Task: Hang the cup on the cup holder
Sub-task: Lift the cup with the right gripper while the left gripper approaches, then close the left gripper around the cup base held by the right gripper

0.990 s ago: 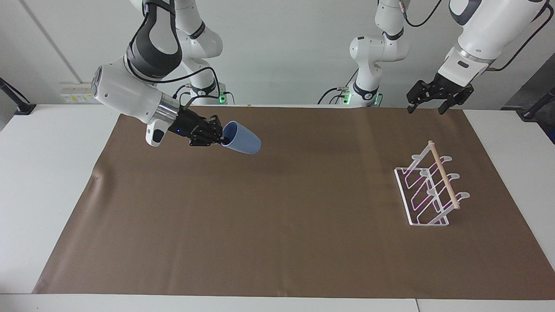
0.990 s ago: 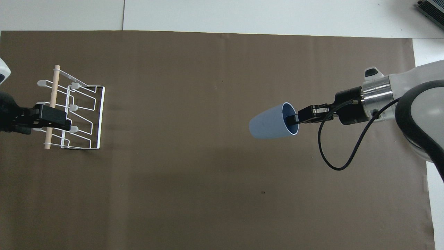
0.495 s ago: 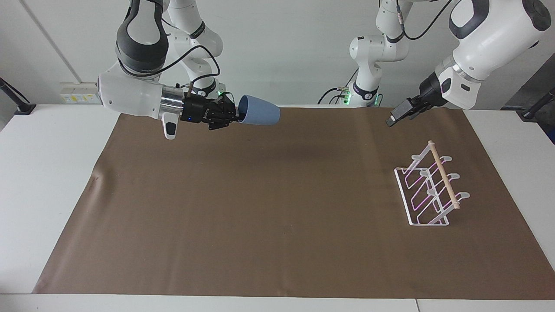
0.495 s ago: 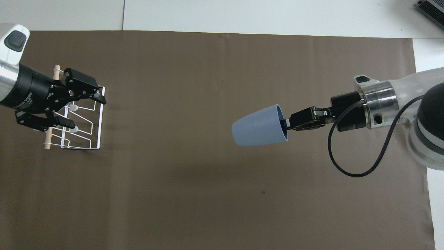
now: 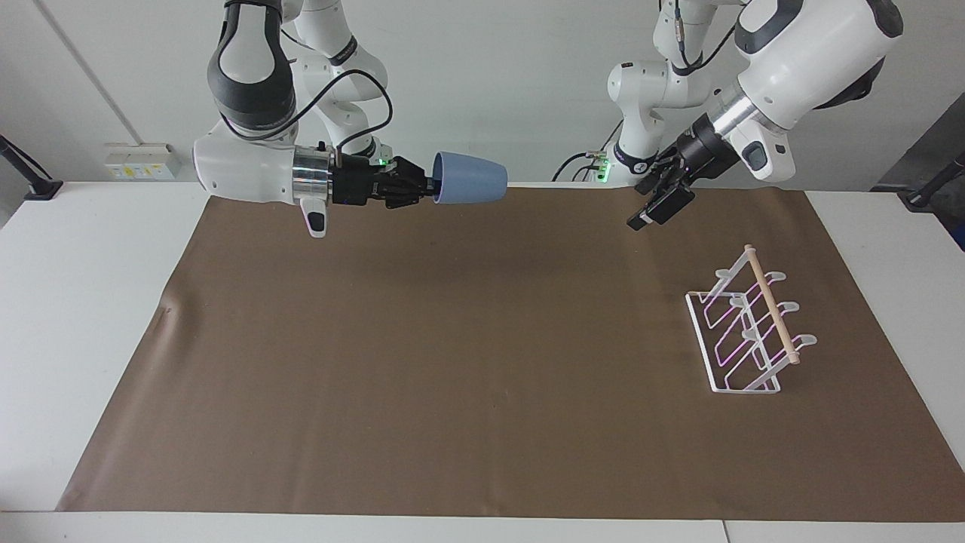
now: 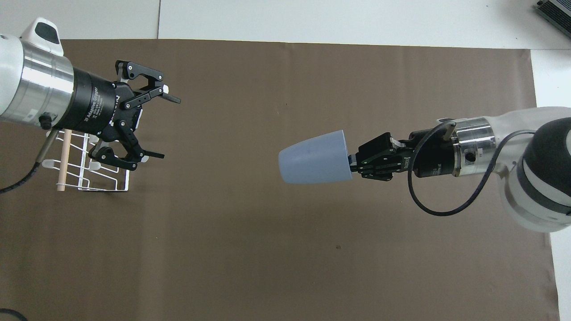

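The cup (image 5: pixel 470 178) hangs on its side in the upper middle of the facing view, high over the brown mat (image 5: pixel 482 422), its rim clamped by the right gripper (image 5: pixel 422 188), base aimed at the other arm. Half a second ago it sat lower and slightly farther back. The left gripper (image 6: pixel 160 125), jaws spread wide and empty, has swung out from over the cup holder (image 5: pixel 746 332), at the facing view's right, and now points toward the cup. That looks like a mid-air handover forming, since the holder stands at the left arm's end of the table.
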### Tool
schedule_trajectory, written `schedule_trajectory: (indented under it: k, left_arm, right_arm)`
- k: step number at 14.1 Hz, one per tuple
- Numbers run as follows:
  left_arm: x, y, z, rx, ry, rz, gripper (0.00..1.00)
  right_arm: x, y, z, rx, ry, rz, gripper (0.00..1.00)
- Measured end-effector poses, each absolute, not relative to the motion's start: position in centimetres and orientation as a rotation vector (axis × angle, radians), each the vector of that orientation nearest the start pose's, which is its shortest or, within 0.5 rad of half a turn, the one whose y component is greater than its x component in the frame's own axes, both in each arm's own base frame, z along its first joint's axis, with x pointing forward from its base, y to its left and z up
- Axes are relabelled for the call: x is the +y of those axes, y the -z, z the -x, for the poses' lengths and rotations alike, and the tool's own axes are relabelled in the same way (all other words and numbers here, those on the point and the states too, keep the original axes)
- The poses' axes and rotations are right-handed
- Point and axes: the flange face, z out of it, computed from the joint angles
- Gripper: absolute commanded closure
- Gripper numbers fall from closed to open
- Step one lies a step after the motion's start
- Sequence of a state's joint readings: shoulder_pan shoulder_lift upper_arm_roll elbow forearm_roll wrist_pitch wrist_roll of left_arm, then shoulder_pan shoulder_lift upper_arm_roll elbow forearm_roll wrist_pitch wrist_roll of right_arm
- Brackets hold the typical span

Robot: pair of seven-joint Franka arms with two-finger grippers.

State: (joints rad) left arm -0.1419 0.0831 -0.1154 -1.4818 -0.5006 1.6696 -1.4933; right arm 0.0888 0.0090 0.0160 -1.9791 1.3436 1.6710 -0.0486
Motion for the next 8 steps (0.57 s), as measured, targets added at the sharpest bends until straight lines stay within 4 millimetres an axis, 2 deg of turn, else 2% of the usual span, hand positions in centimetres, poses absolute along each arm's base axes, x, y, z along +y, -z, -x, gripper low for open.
schedule_trajectory:
  k: [2, 4, 8]
  left_arm:
    - [-20.6, -64.0, -55.9, -2.287, -0.662, 2.631, 0.00]
    - [-21.8, -63.8, -55.7, -2.414, -0.751, 2.482, 0.00]
    - [-24.3, -63.1, -54.5, -2.525, -0.840, 2.249, 0.00]
  right_arm:
    - [18.1, -50.4, -53.6, 0.281, -0.327, 1.807, 1.00]
    - [20.1, -50.1, -53.4, 0.308, -0.328, 1.806, 1.00]
    - [21.2, -50.1, -53.2, 0.319, -0.335, 1.810, 1.00]
